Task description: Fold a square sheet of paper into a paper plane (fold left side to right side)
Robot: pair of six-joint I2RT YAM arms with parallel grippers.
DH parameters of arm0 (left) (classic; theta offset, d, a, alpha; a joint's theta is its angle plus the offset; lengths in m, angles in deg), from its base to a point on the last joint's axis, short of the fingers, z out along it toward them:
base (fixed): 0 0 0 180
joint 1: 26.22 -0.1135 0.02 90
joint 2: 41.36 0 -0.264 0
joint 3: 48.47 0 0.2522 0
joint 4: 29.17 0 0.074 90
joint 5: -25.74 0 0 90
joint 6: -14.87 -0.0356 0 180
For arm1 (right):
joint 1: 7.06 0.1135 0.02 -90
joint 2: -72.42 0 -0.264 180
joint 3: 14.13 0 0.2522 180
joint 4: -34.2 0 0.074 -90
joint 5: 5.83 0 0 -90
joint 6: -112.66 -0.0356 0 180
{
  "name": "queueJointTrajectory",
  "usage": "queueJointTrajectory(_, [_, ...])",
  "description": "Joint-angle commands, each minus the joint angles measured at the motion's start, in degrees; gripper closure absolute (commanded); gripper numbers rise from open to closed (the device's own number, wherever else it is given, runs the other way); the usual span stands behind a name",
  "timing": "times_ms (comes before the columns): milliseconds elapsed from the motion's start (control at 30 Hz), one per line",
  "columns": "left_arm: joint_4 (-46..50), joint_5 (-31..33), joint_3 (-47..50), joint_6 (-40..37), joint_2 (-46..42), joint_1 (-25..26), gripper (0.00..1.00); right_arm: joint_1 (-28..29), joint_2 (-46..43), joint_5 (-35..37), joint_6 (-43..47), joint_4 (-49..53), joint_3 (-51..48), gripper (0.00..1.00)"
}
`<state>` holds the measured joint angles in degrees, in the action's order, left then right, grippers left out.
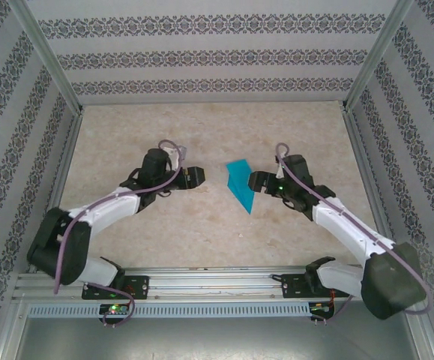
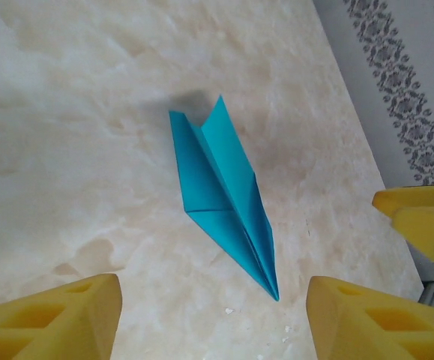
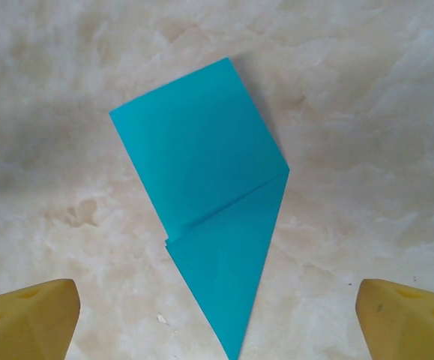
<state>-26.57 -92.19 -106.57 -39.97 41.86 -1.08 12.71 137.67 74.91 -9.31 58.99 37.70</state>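
You are seeing open tabletop (image 1: 202, 240) lying near and far of the paper plane (image 1: 239, 186). The left gripper (image 1: 199, 177) and right gripper (image 1: 252, 180) are flanking it, crowding both sides. Patterned walls (image 1: 22, 150) are hemming the table.

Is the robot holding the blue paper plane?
No, the paper plane lies on the table between the left gripper and the right gripper, both open.

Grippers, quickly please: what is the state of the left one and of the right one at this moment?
Left gripper: open, holding nothing.
Right gripper: open, holding nothing; the paper plane lies free between both.
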Motion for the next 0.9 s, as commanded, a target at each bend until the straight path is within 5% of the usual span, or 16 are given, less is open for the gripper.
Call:
queueJointTrajectory(0, [-6.26, -3.19, -4.49, 6.76, 5.92, 1.42, 0.37, -3.01, -4.13, -6.72, -6.86, -11.86, -5.47, 0.02])
queueJointTrajectory(333, [-5.12, -3.86, -17.97, 13.56, 24.28, 5.63, 0.42, -8.91, -10.37, -11.18, -10.22, -16.61, -12.28, 0.02])
queueJointTrajectory(867, [-4.50, -2.58, -26.30, 16.89, 35.58, 7.37, 0.51, -11.90, -17.98, -12.19, -10.20, -13.80, -15.52, 0.02])
